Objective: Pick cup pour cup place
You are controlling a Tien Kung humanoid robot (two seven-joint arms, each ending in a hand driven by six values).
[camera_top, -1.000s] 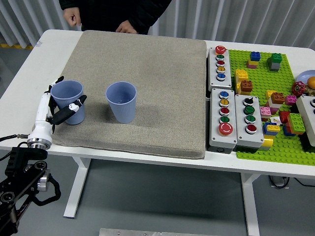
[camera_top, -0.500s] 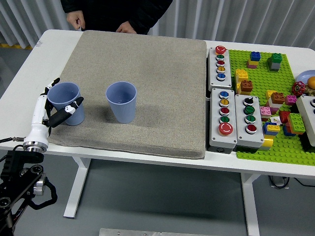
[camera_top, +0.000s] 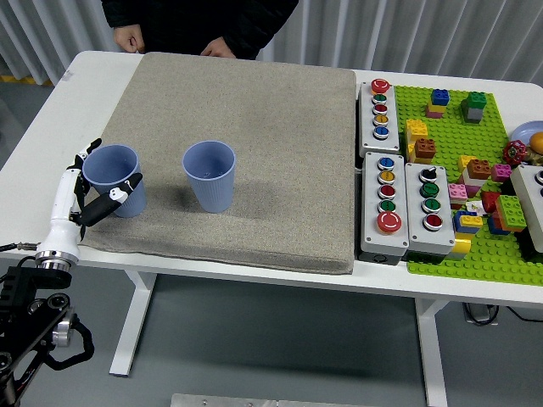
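Two blue paper cups stand upright on the grey mat (camera_top: 280, 127). The left cup (camera_top: 114, 174) is near the mat's left edge and the right cup (camera_top: 209, 174) a little right of it. My left hand (camera_top: 107, 172), white with black fingertips, sits at the left cup's left side. Its thumb (camera_top: 119, 195) lies in front of the cup and its fingers (camera_top: 88, 153) behind it, spread loosely and not clamping. The right arm is out of view.
A person stands at the far side, hands (camera_top: 129, 36) resting at the table's far edge. Three button boxes (camera_top: 386, 191) sit right of the mat. A green baseplate (camera_top: 475, 246) with several toy bricks fills the right end.
My left hand and arm have moved slightly to the left, still at the left cup. The cup shifted only slightly left and stays upright. The person's left-side hand moved a little.
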